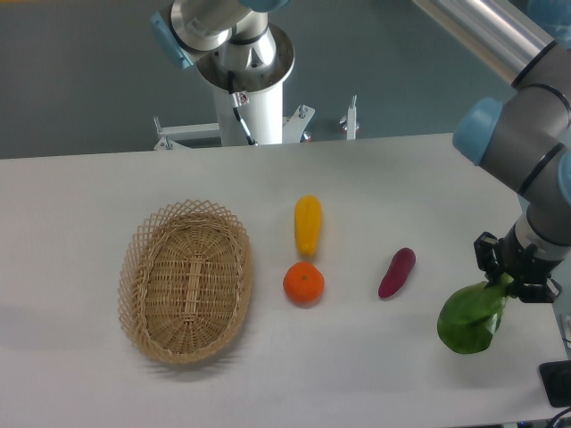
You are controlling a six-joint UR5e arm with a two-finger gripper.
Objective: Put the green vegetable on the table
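Gripper (pixel 505 278) closed on pale stalk end of green vegetable (pixel 469 319), leaves hanging down at table's (pixel 375 374) near right; whether leaves touch the surface, cannot tell. Eggplant (pixel 397 272) to its left, apart; basket (pixel 186 280) far left. Step judged: carrying. Next: settle it down, open jaws, lift clear.

No readable text, no labels, no numbers anywhere

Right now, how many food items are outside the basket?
4: yellow vegetable center, orange just below it, purple vegetable to the right, green vegetable in the hand, far right.
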